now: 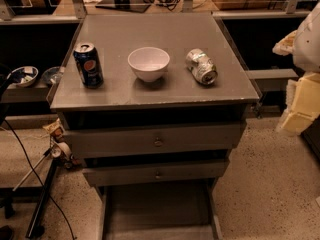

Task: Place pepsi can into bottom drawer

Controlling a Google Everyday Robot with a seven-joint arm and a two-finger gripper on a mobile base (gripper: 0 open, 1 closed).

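Grey cabinet top (pixel 150 29): pepsi can (pixel 88 65) upright at left, white bowl (pixel 148 63) centre, dented silver-green can (pixel 201 66) on side at right. Bottom drawer (pixel 155 209) pulled out below. Gripper (pixel 303 49) at right edge, apart from cabinet; open.

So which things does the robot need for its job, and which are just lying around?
For the job:
- pepsi can, standing upright at the left
- bottom drawer, pulled out
- hand, at the right edge of the view, far from the can

Just lying about:
- white bowl
- dented silver can, on its side
- two upper drawers
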